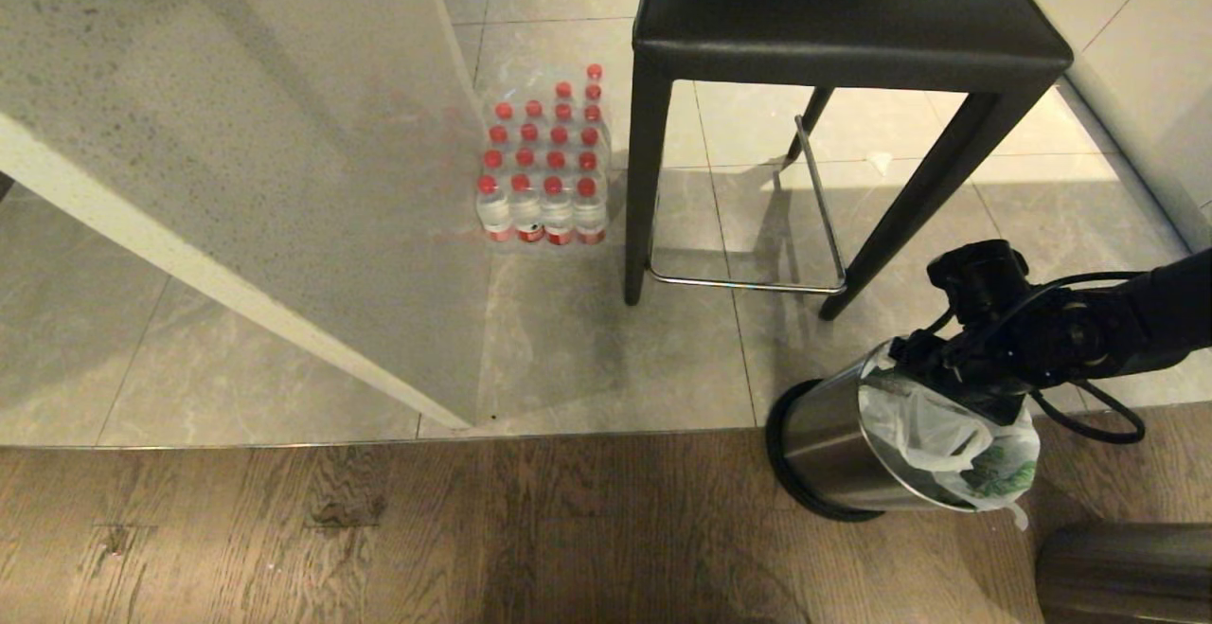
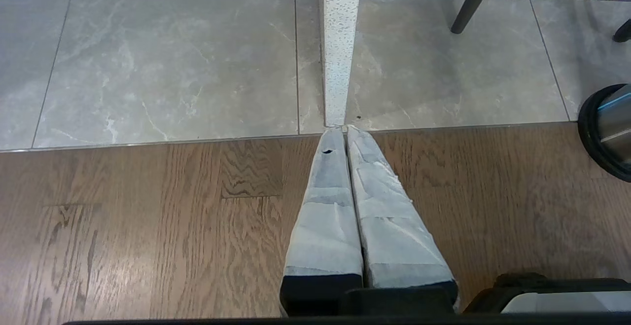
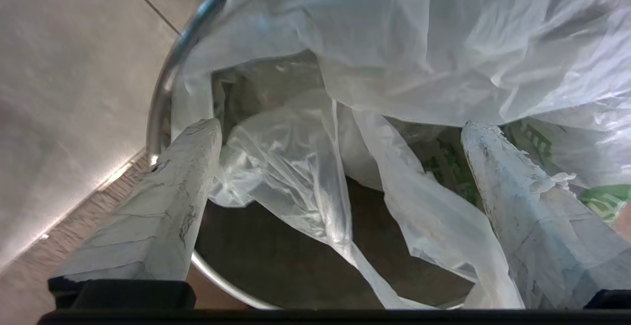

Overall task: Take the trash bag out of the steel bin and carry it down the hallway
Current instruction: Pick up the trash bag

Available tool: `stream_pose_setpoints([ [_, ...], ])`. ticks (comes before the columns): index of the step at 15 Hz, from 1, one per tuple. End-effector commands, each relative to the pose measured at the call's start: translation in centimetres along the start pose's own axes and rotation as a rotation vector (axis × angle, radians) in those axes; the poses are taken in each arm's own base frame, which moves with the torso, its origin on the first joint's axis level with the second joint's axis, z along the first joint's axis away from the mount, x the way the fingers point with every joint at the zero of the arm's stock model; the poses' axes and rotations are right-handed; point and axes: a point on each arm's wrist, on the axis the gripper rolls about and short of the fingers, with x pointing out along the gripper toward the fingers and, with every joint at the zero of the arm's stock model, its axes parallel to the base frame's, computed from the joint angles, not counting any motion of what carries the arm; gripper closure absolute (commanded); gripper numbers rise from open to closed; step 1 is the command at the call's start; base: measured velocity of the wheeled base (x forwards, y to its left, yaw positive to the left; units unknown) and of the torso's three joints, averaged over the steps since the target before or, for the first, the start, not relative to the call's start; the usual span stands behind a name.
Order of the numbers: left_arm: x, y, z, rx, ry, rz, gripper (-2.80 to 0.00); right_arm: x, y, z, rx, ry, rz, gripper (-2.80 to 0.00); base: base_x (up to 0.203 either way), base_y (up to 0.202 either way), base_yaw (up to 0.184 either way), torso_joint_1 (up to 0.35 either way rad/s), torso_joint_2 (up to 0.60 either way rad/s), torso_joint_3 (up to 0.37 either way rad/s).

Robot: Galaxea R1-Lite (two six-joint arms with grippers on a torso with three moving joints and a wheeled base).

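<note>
The steel bin (image 1: 833, 435) stands on the wood floor at the tile edge, low on the right of the head view. The trash bag (image 1: 937, 439), thin white plastic with green print, lines it and spills over the rim. My right gripper (image 1: 923, 368) reaches into the bin's mouth from the right. In the right wrist view this gripper (image 3: 340, 127) is open, its taped fingers (image 3: 522, 201) wide apart, with loose folds of the bag (image 3: 419, 44) hanging between them inside the rim (image 3: 162, 98). My left gripper (image 2: 340, 130) is shut and empty, parked above the wood floor. The hallway is out of view.
A black stool (image 1: 833, 18) with a chrome footrest stands just behind the bin. A shrink-wrapped pack of red-capped bottles (image 1: 544, 169) sits left of it, beside a speckled stone panel (image 1: 237, 132). Another steel cylinder (image 1: 1127, 567) shows at the bottom right corner.
</note>
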Motion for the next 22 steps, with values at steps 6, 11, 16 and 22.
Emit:
stream_pose_setpoints([
  [6, 0.0, 0.0, 0.0, 0.0, 0.0, 0.0, 0.0, 0.2, 0.4, -0.4, -0.098, 0.005, -0.004, -2.8, 0.0, 0.0, 0.0, 0.0, 0.0, 0.0],
  [11, 0.0, 0.0, 0.0, 0.0, 0.0, 0.0, 0.0, -1.5, -1.2, -1.5, -0.241, 0.039, -0.034, -2.8, 0.0, 0.0, 0.0, 0.0, 0.0, 0.0],
  [16, 0.0, 0.0, 0.0, 0.0, 0.0, 0.0, 0.0, -3.0, -2.7, -3.0, -0.335, 0.09, -0.047, -2.8, 0.0, 0.0, 0.0, 0.0, 0.0, 0.0],
  [22, 0.0, 0.0, 0.0, 0.0, 0.0, 0.0, 0.0, -5.2, -3.7, -3.0, -0.562, 0.135, -0.056, -2.8, 0.0, 0.0, 0.0, 0.0, 0.0, 0.0],
])
